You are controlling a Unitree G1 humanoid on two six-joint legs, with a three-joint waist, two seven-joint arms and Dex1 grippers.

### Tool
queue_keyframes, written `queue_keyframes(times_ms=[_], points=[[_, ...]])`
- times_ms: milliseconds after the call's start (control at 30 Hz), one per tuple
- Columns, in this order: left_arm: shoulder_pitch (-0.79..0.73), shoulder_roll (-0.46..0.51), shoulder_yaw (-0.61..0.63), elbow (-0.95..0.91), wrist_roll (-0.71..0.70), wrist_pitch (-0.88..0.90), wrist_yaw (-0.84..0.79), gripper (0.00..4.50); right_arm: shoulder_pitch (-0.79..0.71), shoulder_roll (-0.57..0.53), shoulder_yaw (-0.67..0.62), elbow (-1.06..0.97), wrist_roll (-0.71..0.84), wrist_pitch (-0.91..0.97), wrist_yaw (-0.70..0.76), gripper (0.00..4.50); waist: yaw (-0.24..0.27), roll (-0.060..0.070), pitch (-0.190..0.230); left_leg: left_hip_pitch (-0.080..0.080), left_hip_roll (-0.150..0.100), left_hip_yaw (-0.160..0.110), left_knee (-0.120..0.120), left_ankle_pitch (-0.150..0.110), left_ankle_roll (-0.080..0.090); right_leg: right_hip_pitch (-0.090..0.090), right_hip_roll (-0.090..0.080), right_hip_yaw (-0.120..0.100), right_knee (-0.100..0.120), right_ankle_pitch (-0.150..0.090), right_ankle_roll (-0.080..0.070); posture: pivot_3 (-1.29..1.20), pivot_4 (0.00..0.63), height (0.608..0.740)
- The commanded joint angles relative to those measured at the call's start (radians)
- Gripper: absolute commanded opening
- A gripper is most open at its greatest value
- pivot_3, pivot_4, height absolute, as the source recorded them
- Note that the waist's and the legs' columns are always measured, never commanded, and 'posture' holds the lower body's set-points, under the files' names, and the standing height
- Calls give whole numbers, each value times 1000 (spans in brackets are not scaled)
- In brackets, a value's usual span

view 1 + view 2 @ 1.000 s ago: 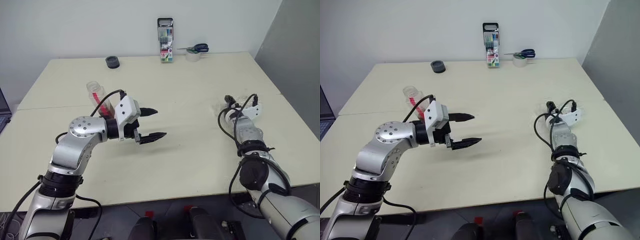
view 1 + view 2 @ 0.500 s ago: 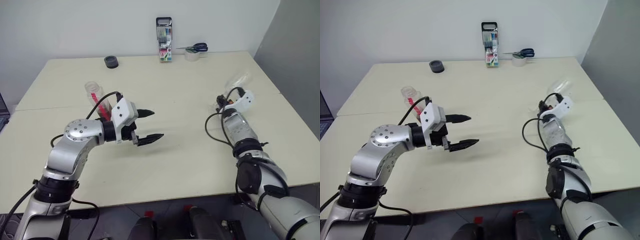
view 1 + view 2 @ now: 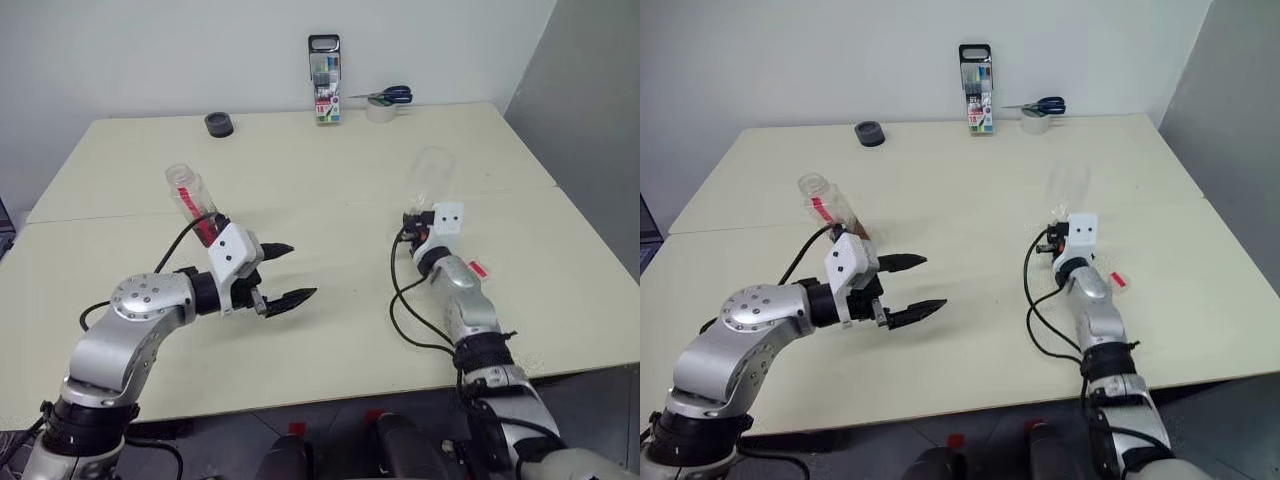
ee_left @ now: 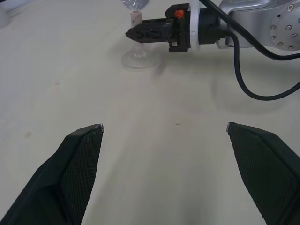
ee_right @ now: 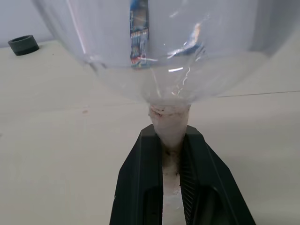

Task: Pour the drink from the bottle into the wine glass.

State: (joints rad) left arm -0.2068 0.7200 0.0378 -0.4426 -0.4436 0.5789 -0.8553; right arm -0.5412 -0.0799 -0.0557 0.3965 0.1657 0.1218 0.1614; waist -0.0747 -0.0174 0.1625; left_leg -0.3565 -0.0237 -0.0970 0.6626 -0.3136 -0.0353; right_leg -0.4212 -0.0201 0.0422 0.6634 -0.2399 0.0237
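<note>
The wine glass (image 3: 431, 178) stands upright right of the table's middle, its foot (image 4: 136, 60) on the tabletop. My right gripper (image 5: 171, 136) is shut on its thin stem (image 5: 169, 119), just below the empty bowl. The bottle (image 3: 191, 196) is clear plastic with red at its lower part. It stands on the table at the left, behind my left arm, and its base is hidden by the arm. My left gripper (image 3: 283, 273) hovers open over bare table in front of the bottle, holding nothing and pointing toward the glass. I cannot make out the drink.
A tall marker pack (image 3: 324, 80), scissors on a tape roll (image 3: 384, 101) and a small black ring (image 3: 219, 124) stand along the table's far edge. A small red-and-white piece (image 3: 478, 268) lies beside my right forearm. A grey wall borders the right side.
My right gripper closed on the glass stem, rolled and swung left, bringing the glass from lying on its side to upright. My left gripper sank and drew back slightly, still open.
</note>
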Motion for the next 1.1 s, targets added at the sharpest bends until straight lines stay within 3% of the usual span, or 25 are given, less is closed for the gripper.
queue_keyframes(times_ms=[33, 233, 433, 700, 933, 1100], points=[[18, 0, 44, -58, -24, 5, 28, 4500, 99, -15, 59, -44, -35, 103, 36, 206, 5, 0, 0, 0, 0, 0, 0, 0, 0, 0, 0, 0, 0, 0, 0, 0, 150, 740], [49, -4, 74, -60, -14, -6, 81, 4500, 54, -16, 94, 12, -85, 53, 63, 206, 13, -1, -1, 2, 0, 1, 0, 0, 0, 2, 1, -2, 0, 0, 0, 0, 150, 740], [140, -58, 167, -116, -17, 28, 227, 4500, -206, 101, 77, 305, -78, -148, 96, 206, -20, -2, -1, 12, 2, 9, -1, 0, 1, 6, 4, 2, 0, 0, -1, 0, 150, 740], [272, -133, 285, -253, -26, 95, 395, 4500, -464, 230, 70, 671, -95, -330, 156, 206, -10, 0, 0, 4, 5, 6, -3, 0, 0, -1, 4, 1, 0, 2, -4, 0, 150, 740], [423, -159, 374, -349, -27, 96, 449, 4500, -540, 292, 63, 801, -107, -372, 156, 206, 7, 0, 0, -3, 0, 1, 0, 1, -3, -3, -1, -1, -4, 2, -3, 0, 150, 740], [448, -161, 396, -369, -30, 98, 460, 4500, -559, 295, 70, 821, -118, -390, 152, 206, 9, 1, 1, -3, 1, -2, -1, 1, -2, -3, 0, -2, -2, 1, -4, 0, 150, 740]])
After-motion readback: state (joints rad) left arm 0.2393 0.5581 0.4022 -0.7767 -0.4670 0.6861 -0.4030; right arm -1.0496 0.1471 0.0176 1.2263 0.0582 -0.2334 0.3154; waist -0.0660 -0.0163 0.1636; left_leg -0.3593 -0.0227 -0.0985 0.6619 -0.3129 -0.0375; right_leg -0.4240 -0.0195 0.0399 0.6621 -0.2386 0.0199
